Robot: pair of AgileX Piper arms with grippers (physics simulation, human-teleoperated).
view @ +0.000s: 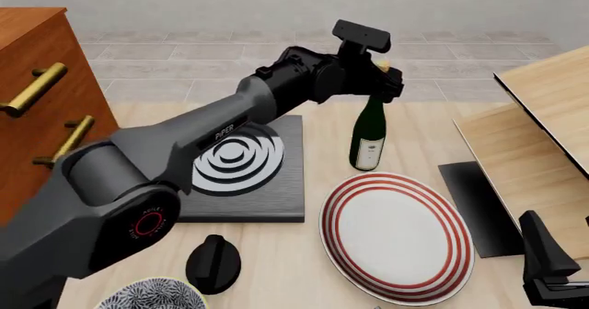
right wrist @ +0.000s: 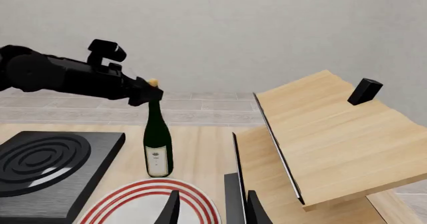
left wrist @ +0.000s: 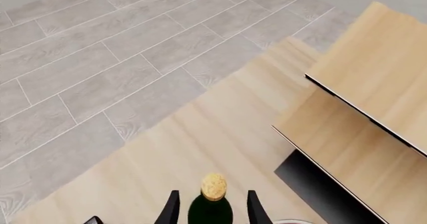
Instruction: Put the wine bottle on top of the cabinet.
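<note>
1. Wine bottle (view: 368,133) stands upright on the worktop (view: 313,254), just behind the red-striped plate (view: 398,234) and right of the black hob (view: 241,167). Base looks to be on the wood, tho contact is hard to confirm.
2. Your left gripper (view: 379,74) is at the neck just under the cork. Left wrist view shows a finger either side of the neck, so jaws look open around the bottle. The body looks to be resting on the worktop, prob why it stays vertical.
3. Right gripper (right wrist: 210,206) is parked low by the plate's near-right edge, jaws apart w/ nothing between.
4. Cabinet (view: 41,109) is at far left, well apart from the bottle; top is high, so you'll need lift first, then a swing left over the hob.
5. Pale boards (view: 543,136) sit to the right, not in that path.
</note>
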